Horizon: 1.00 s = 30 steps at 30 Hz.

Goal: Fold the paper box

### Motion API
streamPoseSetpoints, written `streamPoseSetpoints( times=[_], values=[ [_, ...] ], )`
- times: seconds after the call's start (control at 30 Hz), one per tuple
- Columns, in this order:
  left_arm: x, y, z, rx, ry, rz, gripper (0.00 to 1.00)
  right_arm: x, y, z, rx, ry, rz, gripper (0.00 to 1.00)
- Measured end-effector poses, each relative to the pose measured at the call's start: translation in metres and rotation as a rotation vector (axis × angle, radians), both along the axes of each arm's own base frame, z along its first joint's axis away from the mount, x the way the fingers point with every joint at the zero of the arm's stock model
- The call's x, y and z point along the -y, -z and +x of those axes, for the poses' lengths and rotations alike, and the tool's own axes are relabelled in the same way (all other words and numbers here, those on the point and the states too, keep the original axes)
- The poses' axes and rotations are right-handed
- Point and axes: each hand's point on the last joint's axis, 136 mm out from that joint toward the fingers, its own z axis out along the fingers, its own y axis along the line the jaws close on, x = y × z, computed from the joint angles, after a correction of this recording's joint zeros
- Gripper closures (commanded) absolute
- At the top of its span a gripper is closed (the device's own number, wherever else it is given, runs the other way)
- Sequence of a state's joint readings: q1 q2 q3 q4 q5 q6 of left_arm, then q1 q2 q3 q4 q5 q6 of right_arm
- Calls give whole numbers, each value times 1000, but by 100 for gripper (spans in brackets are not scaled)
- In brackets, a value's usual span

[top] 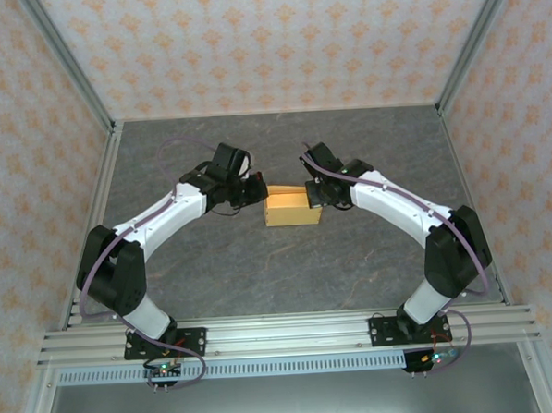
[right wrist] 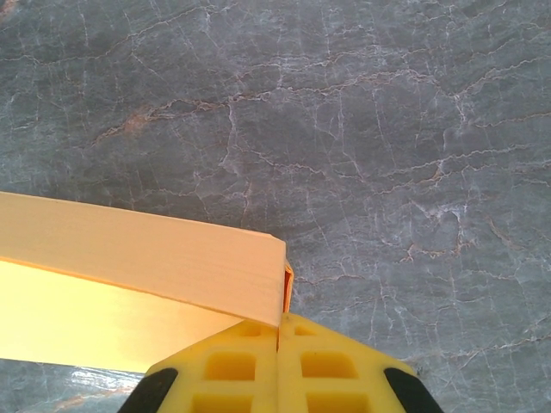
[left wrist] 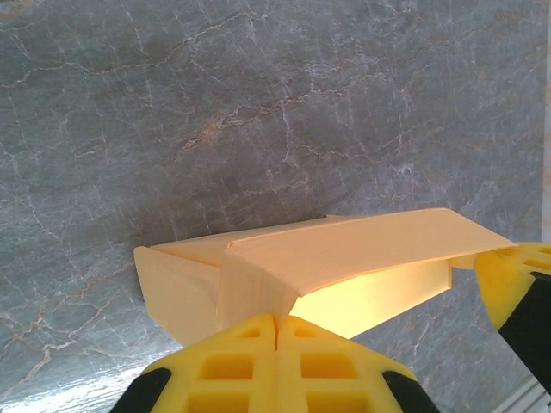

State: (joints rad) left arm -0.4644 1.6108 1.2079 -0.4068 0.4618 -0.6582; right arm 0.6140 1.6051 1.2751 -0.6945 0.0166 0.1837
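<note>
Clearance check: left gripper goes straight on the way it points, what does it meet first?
The paper box. The left gripper, jaws shut, has its tips right at the box's folded near flap, so it would press into that at once. Whether it pinches the flap is unclear.

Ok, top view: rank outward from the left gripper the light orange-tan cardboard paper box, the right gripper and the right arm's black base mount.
1. The light orange-tan cardboard paper box: touching the left gripper, to its right.
2. The right gripper: at the box's opposite end.
3. The right arm's black base mount: farthest, on the near-edge rail.
</note>
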Motion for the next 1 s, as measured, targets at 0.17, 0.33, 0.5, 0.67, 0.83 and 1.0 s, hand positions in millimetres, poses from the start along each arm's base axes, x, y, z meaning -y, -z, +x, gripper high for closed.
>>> streamPoseSetpoints(
  times=[0.17,0.33,0.5,0.67,0.83,1.0],
  values=[
    [1,-1,1,-12,-23,-22,100,0,0,0,4,0,-5,100],
    [2,-3,3,-19,-45,-44,100,1,0,0,7,2,-9,100],
    [4,-2,6,-23,-60,-56,100,1,0,0,7,4,-12,100],
    [4,-1,9,-26,-78,-71,100,2,0,1,10,6,-16,100],
    [4,0,11,-29,-97,-84,100,1,0,0,10,4,-17,100],
    [4,4,11,-39,-119,-102,100,1,0,0,13,3,-20,100]
  ],
)
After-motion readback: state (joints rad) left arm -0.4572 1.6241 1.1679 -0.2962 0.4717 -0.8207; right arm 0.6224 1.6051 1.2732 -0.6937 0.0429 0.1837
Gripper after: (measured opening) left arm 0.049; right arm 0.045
